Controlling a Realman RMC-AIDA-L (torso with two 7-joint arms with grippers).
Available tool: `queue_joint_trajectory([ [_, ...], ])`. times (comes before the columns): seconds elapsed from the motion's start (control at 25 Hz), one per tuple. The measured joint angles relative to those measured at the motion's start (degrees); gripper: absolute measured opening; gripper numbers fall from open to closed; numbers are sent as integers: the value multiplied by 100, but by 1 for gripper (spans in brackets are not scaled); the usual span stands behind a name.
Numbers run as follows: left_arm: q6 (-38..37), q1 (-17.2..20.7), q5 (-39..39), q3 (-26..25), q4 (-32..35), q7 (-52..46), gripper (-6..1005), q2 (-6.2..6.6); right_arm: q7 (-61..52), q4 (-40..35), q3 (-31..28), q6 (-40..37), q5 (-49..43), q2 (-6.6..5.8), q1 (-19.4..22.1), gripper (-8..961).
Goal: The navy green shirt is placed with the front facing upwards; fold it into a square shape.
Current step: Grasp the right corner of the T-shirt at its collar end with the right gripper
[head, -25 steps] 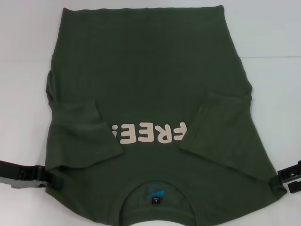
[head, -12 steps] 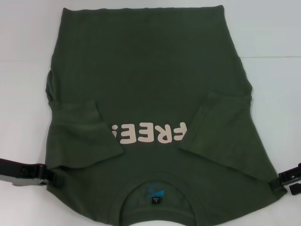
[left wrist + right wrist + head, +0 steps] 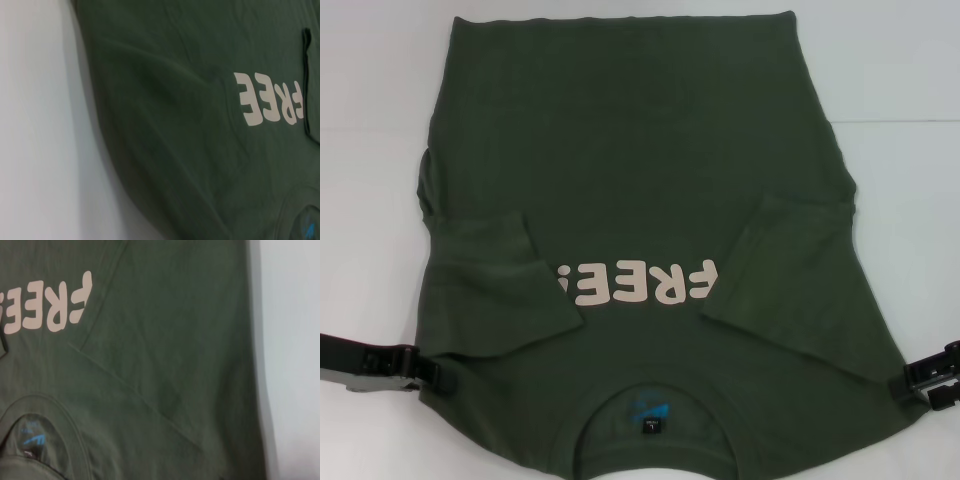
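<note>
The shirt runs lengthwise away from the robot; left pincer and right pincer flank its shoulders, probably touching; whether either is spread, I cannot tell.

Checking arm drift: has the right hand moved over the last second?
Yes. The right hand, at the near right shoulder of the navy green shirt, has slid slightly nearer and inward against the unmoved shirt edge.

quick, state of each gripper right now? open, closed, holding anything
Left gripper: at the shirt's left shoulder edge; state cannot be told.
Right gripper: at the right shoulder edge; state cannot be told.
</note>
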State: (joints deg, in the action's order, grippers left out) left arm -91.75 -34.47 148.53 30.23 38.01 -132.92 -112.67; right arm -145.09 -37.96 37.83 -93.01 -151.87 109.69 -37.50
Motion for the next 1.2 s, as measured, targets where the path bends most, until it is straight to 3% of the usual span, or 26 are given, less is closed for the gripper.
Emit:
queue_joint_trajectory([
  [1.2, 0, -60, -53, 0, 4, -22, 55, 0, -43, 223, -149, 105, 98, 162, -86, 775],
])
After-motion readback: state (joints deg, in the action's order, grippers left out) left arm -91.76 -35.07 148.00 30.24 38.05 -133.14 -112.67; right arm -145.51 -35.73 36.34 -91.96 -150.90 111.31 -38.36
